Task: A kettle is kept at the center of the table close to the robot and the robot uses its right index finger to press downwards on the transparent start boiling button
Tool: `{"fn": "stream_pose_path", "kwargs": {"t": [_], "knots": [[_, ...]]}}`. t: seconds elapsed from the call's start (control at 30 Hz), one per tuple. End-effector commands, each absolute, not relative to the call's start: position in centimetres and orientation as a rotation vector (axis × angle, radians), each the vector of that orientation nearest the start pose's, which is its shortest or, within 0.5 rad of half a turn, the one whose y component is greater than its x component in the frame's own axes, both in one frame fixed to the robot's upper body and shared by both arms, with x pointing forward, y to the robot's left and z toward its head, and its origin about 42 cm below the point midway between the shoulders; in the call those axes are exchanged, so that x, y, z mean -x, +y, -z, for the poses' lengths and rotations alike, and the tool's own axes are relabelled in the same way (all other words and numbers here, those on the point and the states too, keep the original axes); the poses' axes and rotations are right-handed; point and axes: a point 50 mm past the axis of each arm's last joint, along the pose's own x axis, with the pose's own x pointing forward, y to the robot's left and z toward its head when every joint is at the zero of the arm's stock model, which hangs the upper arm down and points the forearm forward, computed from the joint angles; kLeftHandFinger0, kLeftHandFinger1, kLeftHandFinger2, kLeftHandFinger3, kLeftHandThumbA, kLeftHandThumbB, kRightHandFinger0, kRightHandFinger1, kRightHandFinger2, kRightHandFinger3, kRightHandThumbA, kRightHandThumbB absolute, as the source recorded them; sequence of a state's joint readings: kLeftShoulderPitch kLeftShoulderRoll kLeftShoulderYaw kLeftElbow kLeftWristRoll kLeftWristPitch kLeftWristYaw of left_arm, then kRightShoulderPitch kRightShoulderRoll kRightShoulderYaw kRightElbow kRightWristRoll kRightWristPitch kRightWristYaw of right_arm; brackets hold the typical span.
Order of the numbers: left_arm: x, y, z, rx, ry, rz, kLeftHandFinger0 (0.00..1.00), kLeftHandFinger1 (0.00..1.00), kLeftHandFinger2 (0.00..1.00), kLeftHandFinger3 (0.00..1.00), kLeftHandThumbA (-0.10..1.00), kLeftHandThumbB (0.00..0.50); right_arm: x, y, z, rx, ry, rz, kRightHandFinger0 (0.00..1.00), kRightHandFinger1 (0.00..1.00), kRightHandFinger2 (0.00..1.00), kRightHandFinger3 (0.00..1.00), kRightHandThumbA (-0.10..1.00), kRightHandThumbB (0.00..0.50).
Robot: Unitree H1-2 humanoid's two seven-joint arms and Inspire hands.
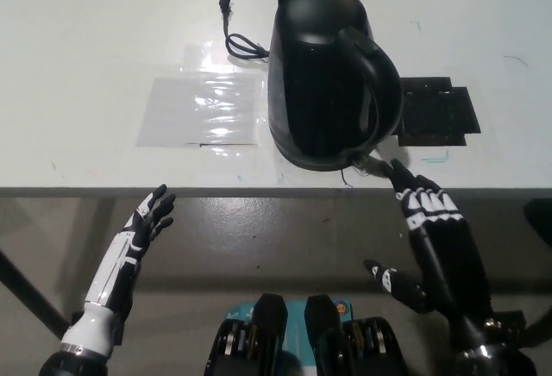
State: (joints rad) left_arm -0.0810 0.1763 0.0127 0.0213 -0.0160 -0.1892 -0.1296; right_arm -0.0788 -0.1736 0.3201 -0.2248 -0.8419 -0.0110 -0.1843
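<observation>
A white table [103,40] fills the upper part of the head view, its near edge running straight across the middle; below that edge lies a dull grey-brown floor [259,238]. The black kettle [328,74] stands upright near the middle of the near edge, its handle turned toward the right. A thin black cord [235,35] trails from behind it toward the far left. A clear plastic sheet [200,110] lies flat just left of the kettle, and a flat black plate [438,115] lies on the table to its right, partly hidden by the handle. The black right hand [431,229] reaches up from the lower right with its fingers spread and holding nothing, one fingertip at the table's near edge just beside the kettle's base. The white left hand [142,225] rests below the near edge at the left, fingers apart and empty.
</observation>
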Motion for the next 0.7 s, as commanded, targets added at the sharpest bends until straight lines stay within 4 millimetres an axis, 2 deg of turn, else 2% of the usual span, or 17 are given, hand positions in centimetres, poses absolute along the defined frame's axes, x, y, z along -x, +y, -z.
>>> {"fn": "stream_pose_path", "kwargs": {"t": [0.0,0.13,0.17,0.27,0.33,0.37,0.43,0.5,0.6,0.67], "knots": [[-31.5,26.2,-14.2,-0.201,-0.294,0.165,1.00,1.00,1.00,1.00,1.00,0.317,-27.5,-19.3,-18.5,0.650,-0.689,-0.019,1.00,1.00,1.00,1.00,1.00,0.271],[-31.3,26.2,-14.0,-0.203,-0.296,0.166,1.00,1.00,1.00,1.00,1.00,0.311,-27.4,-21.6,-17.2,0.573,-0.740,0.064,1.00,1.00,1.00,1.00,1.00,0.281],[-31.1,26.2,-13.9,-0.204,-0.294,0.167,1.00,1.00,1.00,1.00,1.00,0.308,-27.1,-22.4,-16.5,0.539,-0.742,0.092,1.00,1.00,1.00,1.00,1.00,0.248],[-30.9,26.1,-13.7,-0.204,-0.292,0.169,1.00,1.00,1.00,1.00,1.00,0.312,-27.0,-23.3,-16.0,0.520,-0.742,0.151,1.00,1.00,1.00,1.00,1.00,0.223],[-30.6,26.1,-13.5,-0.201,-0.288,0.168,1.00,1.00,1.00,1.00,1.00,0.320,-27.1,-23.7,-15.7,0.508,-0.739,0.210,0.97,1.00,1.00,1.00,1.00,0.207],[-30.5,26.0,-13.3,-0.194,-0.286,0.169,1.00,1.00,1.00,1.00,1.00,0.321,-27.1,-23.8,-15.6,0.495,-0.732,0.219,0.98,1.00,1.00,1.00,1.00,0.185],[-30.3,25.8,-13.0,-0.187,-0.284,0.170,1.00,1.00,1.00,1.00,1.00,0.326,-27.0,-23.9,-15.2,0.475,-0.717,0.229,0.99,1.00,1.00,1.00,1.00,0.178],[-29.8,25.8,-12.8,-0.194,-0.281,0.173,1.00,1.00,1.00,1.00,1.00,0.328,-26.8,-23.9,-14.3,0.454,-0.678,0.230,0.98,1.00,1.00,1.00,1.00,0.202],[-28.9,26.2,-12.5,-0.192,-0.267,0.159,1.00,1.00,1.00,1.00,1.00,0.320,-26.3,-23.4,-13.6,0.446,-0.660,0.207,0.97,1.00,1.00,1.00,1.00,0.202],[-28.6,26.2,-12.3,-0.185,-0.256,0.166,1.00,1.00,1.00,1.00,1.00,0.329,-25.8,-23.2,-13.2,0.452,-0.659,0.203,0.93,1.00,1.00,1.00,1.00,0.206]]}}
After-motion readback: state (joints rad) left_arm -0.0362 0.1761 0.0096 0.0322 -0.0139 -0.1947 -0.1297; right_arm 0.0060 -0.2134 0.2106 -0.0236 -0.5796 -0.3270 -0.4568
